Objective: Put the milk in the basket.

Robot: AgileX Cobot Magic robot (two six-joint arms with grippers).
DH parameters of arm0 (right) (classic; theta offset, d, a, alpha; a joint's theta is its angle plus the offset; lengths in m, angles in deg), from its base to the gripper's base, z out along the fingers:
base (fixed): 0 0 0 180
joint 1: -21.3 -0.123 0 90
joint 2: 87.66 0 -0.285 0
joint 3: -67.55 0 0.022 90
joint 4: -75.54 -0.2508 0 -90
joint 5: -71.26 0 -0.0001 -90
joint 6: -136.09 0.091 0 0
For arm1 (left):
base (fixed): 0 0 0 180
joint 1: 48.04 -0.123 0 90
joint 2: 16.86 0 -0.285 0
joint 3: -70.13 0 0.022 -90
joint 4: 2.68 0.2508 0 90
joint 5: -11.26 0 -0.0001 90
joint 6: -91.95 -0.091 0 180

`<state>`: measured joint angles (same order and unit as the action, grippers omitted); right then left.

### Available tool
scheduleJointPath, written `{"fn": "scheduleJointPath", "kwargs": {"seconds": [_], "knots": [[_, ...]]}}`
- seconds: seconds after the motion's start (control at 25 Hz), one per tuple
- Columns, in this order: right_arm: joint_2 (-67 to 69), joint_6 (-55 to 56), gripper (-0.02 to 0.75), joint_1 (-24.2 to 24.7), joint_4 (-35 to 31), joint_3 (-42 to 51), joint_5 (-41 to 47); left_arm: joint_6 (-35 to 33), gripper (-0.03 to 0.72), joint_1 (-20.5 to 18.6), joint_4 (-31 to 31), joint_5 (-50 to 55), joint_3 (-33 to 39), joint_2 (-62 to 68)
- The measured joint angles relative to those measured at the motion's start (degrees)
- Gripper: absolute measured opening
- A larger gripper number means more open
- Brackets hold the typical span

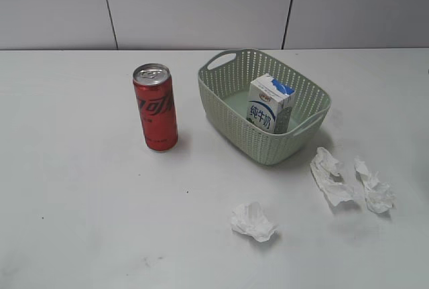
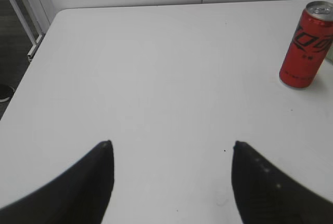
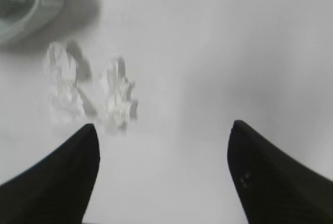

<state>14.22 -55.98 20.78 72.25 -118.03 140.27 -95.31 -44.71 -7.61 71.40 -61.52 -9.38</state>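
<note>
The milk (image 1: pixel 271 103), a small white carton with a blue corner and blue characters, stands upright inside the pale green basket (image 1: pixel 228 118) at the middle right of the exterior view. A corner of the basket (image 3: pixel 31 5) shows at the top left of the right wrist view. Neither gripper shows in the exterior view. My left gripper (image 2: pixel 171 143) is open and empty over bare table. My right gripper (image 3: pixel 162 125) is open and empty over bare table, to the right of crumpled paper.
A tall red soda can (image 1: pixel 155 106) stands left of the basket and shows in the left wrist view (image 2: pixel 306 45). Three crumpled white paper wads lie in front of the basket (image 1: pixel 253 220), (image 1: pixel 330 176), (image 1: pixel 374 186); two show in the right wrist view (image 3: pixel 65 81), (image 3: pixel 118 95).
</note>
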Motion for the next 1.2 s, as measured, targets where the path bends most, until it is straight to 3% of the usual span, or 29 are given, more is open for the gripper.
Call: {"fn": "scheduleJointPath", "kwargs": {"seconds": [0.2,0.4,0.68,0.96,1.2], "knots": [[-11.7,0.0,0.591,0.0,0.0,17.6,-0.9,0.0,0.525,0.0,0.0,0.0,0.0,0.0],[-23.5,0.9,0.591,0.0,0.0,32.8,-7.3,0.0,0.525,0.0,0.0,0.0,0.0,0.0],[-39.2,1.9,0.591,0.0,0.0,48.1,-13.5,0.0,0.525,0.0,0.0,0.0,0.0,0.0],[-54.5,2.4,0.591,0.0,0.0,52.0,-14.8,0.0,0.525,0.0,0.0,0.0,0.0,0.0],[-66.2,2.6,0.591,0.0,2.0,53.5,-10.1,0.0,0.525,0.0,0.0,0.0,0.0,0.0]]}}
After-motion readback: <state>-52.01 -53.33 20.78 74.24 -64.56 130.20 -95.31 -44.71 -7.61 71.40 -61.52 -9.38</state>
